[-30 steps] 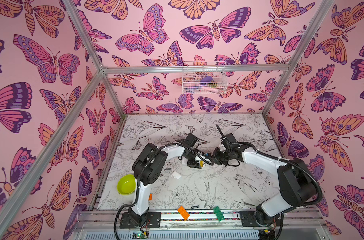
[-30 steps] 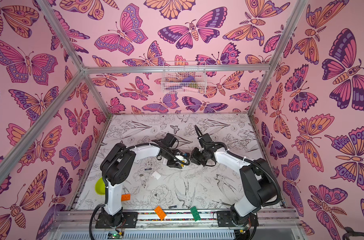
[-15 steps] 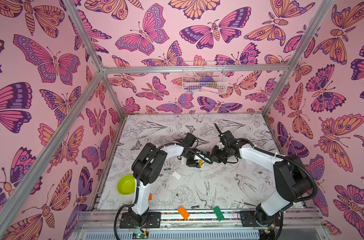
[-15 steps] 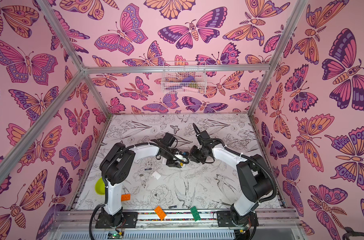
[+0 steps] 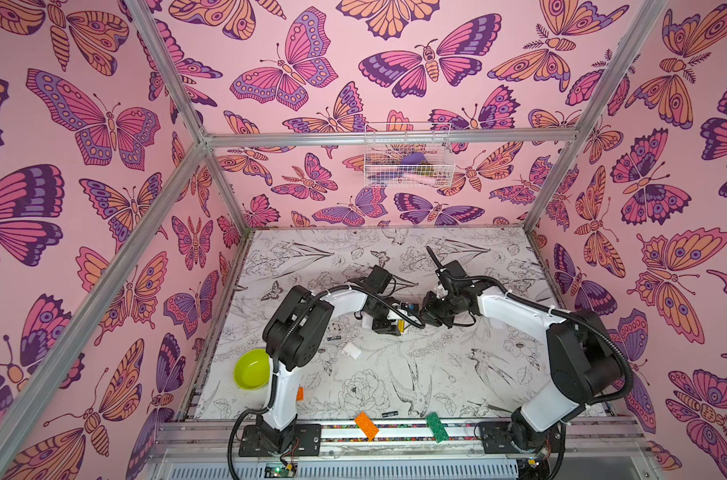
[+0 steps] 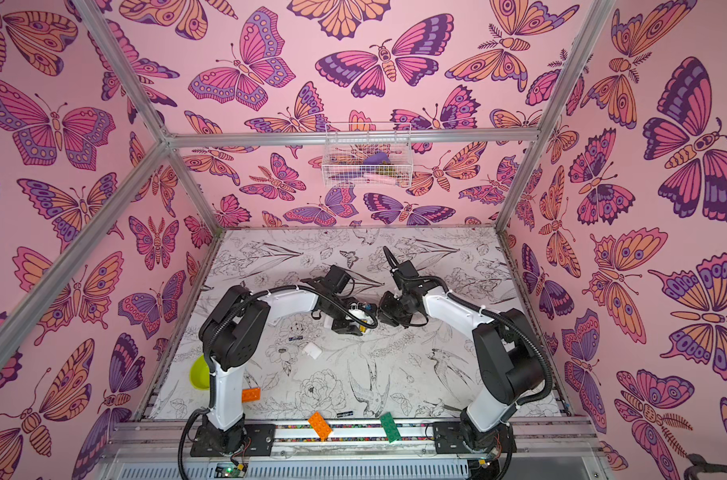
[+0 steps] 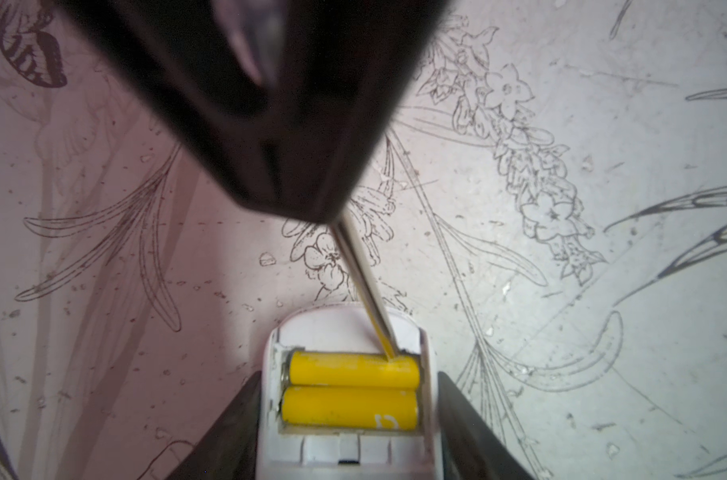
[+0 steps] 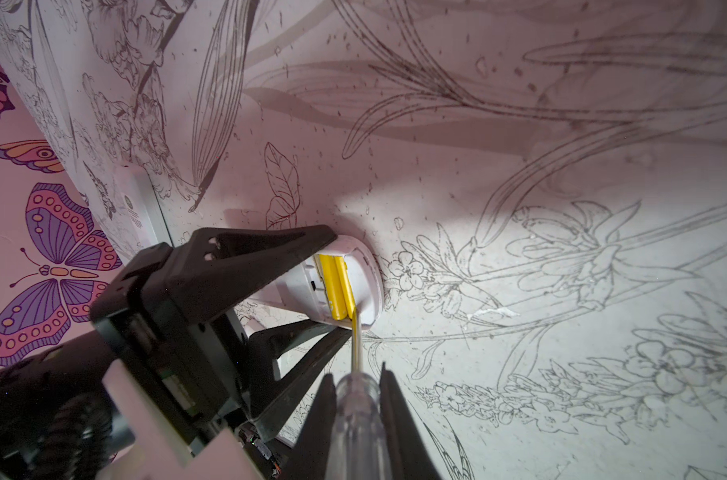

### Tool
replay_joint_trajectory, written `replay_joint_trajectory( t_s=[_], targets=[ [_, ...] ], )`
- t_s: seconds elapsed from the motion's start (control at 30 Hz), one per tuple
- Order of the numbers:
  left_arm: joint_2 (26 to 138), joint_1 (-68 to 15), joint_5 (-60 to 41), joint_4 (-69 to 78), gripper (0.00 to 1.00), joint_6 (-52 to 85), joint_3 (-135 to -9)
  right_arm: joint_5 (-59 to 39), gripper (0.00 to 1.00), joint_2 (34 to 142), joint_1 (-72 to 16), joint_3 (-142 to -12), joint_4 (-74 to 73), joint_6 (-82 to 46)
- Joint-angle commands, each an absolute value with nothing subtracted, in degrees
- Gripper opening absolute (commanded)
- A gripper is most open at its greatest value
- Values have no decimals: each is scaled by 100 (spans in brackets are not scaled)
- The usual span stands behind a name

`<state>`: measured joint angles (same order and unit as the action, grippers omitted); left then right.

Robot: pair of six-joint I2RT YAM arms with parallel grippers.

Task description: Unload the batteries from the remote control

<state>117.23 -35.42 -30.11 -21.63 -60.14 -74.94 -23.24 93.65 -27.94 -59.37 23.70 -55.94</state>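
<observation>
My left gripper [image 7: 348, 380] is shut on the sides of a white remote control [image 7: 345, 328] whose compartment lies open. Inside it, two yellow batteries [image 7: 353, 370] [image 7: 349, 409] sit side by side. A clear-handled screwdriver [image 8: 355, 415] is clamped in my shut right gripper [image 8: 355, 374]. Its metal shaft [image 7: 362, 286] slants down, and the tip touches one end of the outer yellow battery [image 8: 345, 291]. In both top views the grippers [image 5: 389, 322] [image 5: 426, 311] meet at mid-table. Two slim black batteries lie loose, one [image 5: 333, 338] left of them and one [image 5: 389, 414] near the front edge.
The small white cover [image 5: 350, 350] lies just in front of the left arm. A green bowl [image 5: 251, 369] sits front left. Orange [image 5: 366, 424] and green [image 5: 436, 427] bricks rest on the front rail. A wire basket [image 5: 407, 160] hangs on the back wall. A second white remote [image 8: 135, 208] lies nearby.
My right gripper with the screwdriver has edged left toward the remote. The left gripper and remote have stayed put.
</observation>
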Motion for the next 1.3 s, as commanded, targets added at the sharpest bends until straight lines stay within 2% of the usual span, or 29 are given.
replay_joint_trajectory(
  t_s=[0.0, 0.07, 0.17, 0.3, 0.43, 0.57, 0.8, 0.93, 1.07, 1.27],
  targets=[
    [11999, -3686, -2497, -2158, 33, -6160, -7262, -2847, 0, 9236, -2883, -5837, 1704, -5829],
    [11978, -3668, -2463, -2158, 37, -6077, -7256, -2887, 0, 9333, -2874, -5793, 1667, -5853],
    [11927, -3650, -2400, -2183, 52, -5938, -7256, -3001, 0, 9335, -2875, -5714, 1511, -5903],
    [11755, -3630, -2430, -2211, 66, -5773, -7260, -2857, 0, 9054, -2750, -5736, 1930, -5670],
    [11586, -3576, -2552, -2326, 74, -5711, -7274, -2821, 0, 8702, -2644, -5541, 2060, -5560],
    [11442, -3551, -2123, -2662, 80, -5932, -7314, -2823, 0, 8658, -2643, -5484, 2118, -5528],
    [11474, -3453, -2098, -2637, 79, -6311, -7231, -2614, 0, 8748, -2654, -5563, 2147, -5492],
    [11515, -3498, -2083, -2523, 73, -6394, -7199, -2557, 0, 8915, -2677, -5632, 2052, -5541],
    [11518, -3501, -2035, -2507, 61, -6430, -7182, -2443, 0, 9049, -2711, -5672, 2020, -5551],
    [11513, -3506, -2029, -2496, 54, -6456, -7148, -2465, 0, 9337, -2742, -5748, 1957, -5576]
  ],
)
